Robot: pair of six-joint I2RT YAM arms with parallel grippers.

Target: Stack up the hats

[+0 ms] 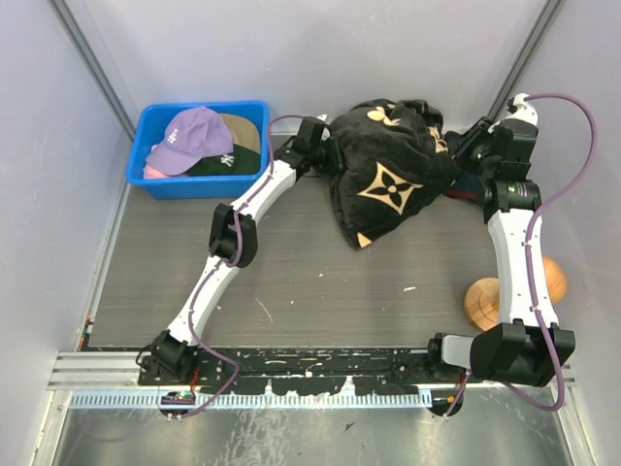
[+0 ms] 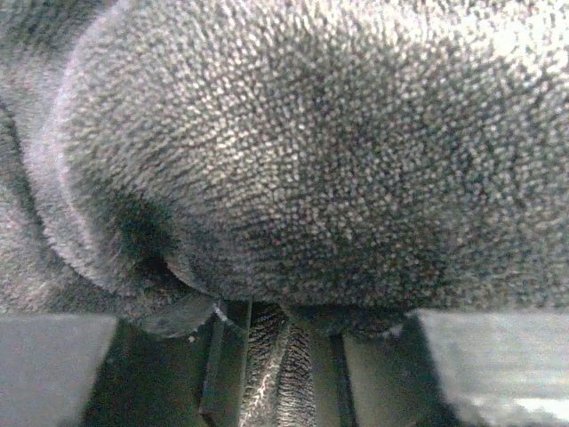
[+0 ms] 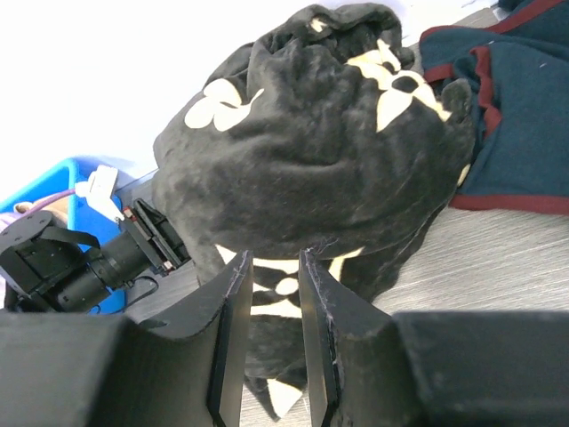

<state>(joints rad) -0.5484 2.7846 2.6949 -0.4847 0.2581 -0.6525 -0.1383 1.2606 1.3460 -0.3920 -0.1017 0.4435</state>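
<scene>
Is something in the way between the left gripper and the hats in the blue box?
Only the side wall of the blue bin lies between the left gripper and the hats. But that gripper is pinching the black cloth.

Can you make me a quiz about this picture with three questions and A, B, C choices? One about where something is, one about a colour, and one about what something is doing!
1. Where are the hats? A on a shelf; B in the blue bin; C on the floor.
2. Which colour is the top one? A lavender; B red; C white.
3. What is the left gripper doing? A open in the air; B shut on the black cloth; C holding a cup.

Answers:
1. B, they lie piled inside the bin.
2. A, the lavender hat sits uppermost.
3. B, fuzzy cloth is pinched between its fingers.
</scene>
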